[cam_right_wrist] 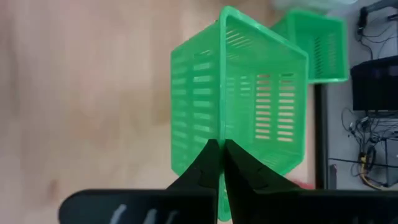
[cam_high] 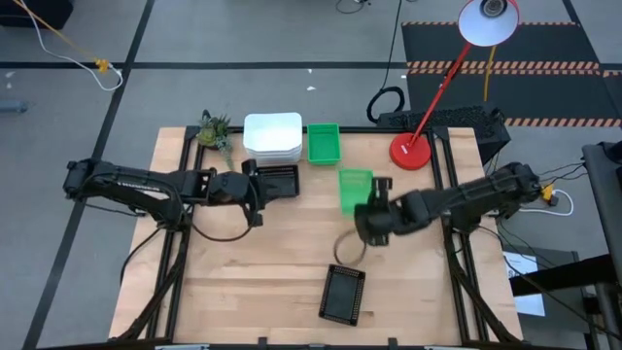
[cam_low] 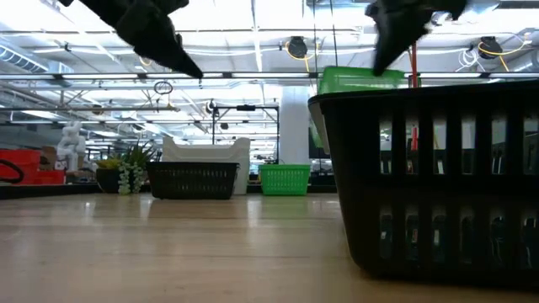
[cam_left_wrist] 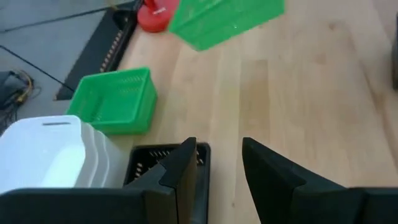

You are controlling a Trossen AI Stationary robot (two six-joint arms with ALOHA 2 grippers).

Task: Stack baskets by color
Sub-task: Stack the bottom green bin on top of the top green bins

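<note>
Black basket (cam_low: 438,177) up front, lamp base (cam_high: 410,152) behind green basket (cam_high: 356,189).

In the low view the nearest black basket (cam_low: 434,181) fills the right side and runs off the right edge, hiding most of the held green basket (cam_low: 358,80) behind it, so only a green rim shows. Both arms enter that view from above, cut off by the top edge. From overhead the white baskets (cam_high: 272,136) sit as one pile (how many lie in it cannot be told), and the left gripper (cam_high: 255,185) covers part of another black basket (cam_high: 282,181).
</note>
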